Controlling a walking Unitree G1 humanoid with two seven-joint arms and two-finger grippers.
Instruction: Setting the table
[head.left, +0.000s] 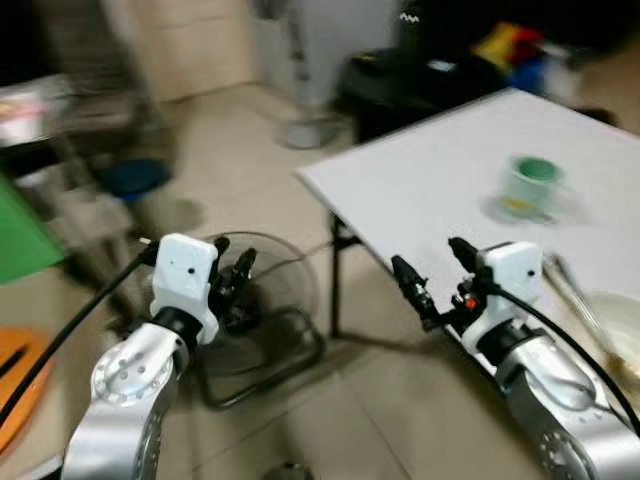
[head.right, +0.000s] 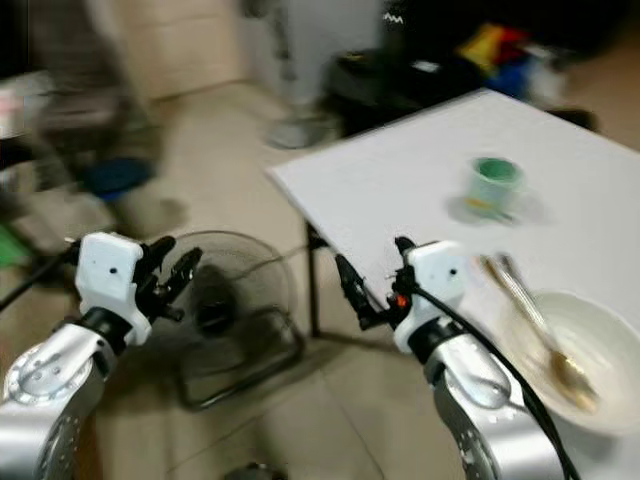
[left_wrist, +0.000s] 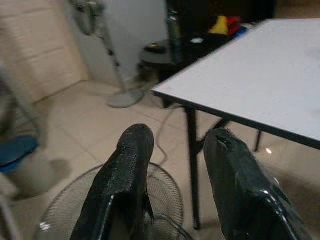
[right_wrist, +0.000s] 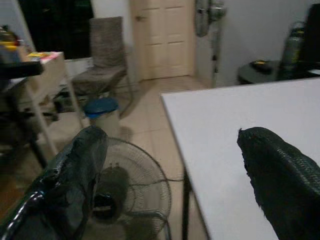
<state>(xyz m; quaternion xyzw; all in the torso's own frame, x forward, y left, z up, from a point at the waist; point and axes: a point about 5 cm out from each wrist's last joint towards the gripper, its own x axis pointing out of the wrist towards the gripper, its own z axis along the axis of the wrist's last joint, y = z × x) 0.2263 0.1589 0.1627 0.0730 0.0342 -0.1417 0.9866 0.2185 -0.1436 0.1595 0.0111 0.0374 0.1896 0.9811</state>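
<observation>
A white table (head.left: 430, 180) stands to my right. On it sit a green cup (head.right: 493, 185) and, nearer the front edge, a white bowl (head.right: 605, 330) with a metal spoon (head.right: 545, 335) resting across it. My right gripper (head.left: 428, 255) hovers at the table's near edge, wide open and holding nothing; the cup lies beyond it and the bowl to its right. My left gripper (head.left: 235, 258) is raised over the floor left of the table, open with nothing between its fingers (left_wrist: 132, 170). The head views are blurred.
A floor fan (head.left: 255, 300) lies on the tiles below my left gripper, beside the table leg (head.left: 334, 290). A standing fan (head.left: 305, 100), a blue-topped bin (head.left: 135, 178), a chair (right_wrist: 107, 55) and dark clutter (head.left: 430, 75) stand further back.
</observation>
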